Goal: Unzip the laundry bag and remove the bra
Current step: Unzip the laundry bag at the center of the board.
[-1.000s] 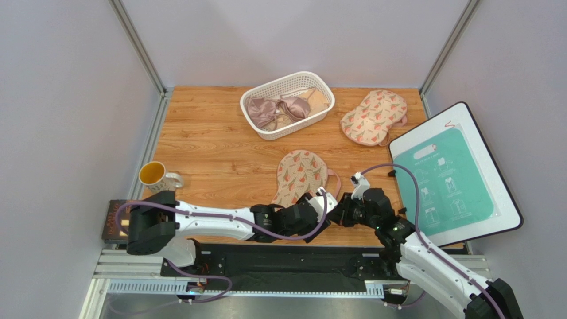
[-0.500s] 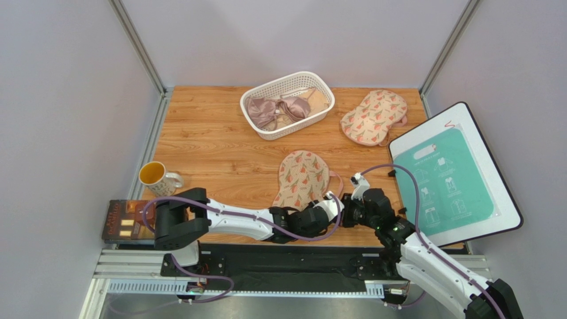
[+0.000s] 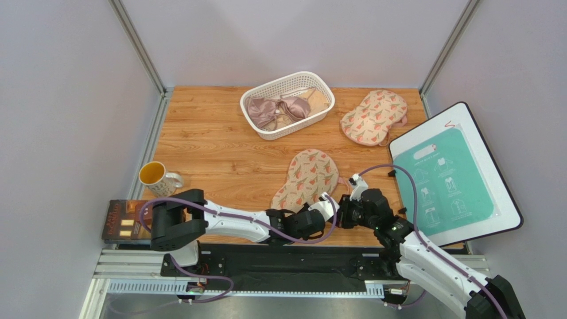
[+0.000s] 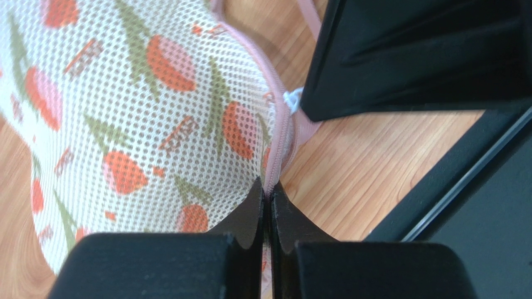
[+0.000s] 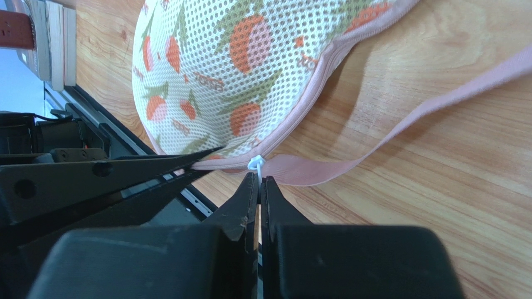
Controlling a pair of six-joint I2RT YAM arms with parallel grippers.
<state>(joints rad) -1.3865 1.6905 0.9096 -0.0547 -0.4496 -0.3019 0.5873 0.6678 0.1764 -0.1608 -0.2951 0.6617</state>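
L hand [image 4: 268,189] pinching laundry bag [image 4: 134,118] edge, R hand [image 5: 258,180] prob. pinching white zip pull [image 5: 255,164], print lettering [image 4: 179,132] illegible

At mid-desk [image 3: 213,143], laundry bag [image 3: 306,178]; behind it, basket [image 3: 293,126]; far right, second bag [image 3: 374,117]; left, mug [image 3: 157,176]; right, board [image 3: 452,176]; on bag's near edge, left pincer [image 4: 267,187] and right pincer [image 5: 258,179].

Was boxed in by plain pale-grey walls [image 3: 66,100] w/ metal corner posts [image 3: 136,43]; had wood-grain worktop [image 3: 213,153], evenly lit; metal rail [image 3: 133,269] along near edge.
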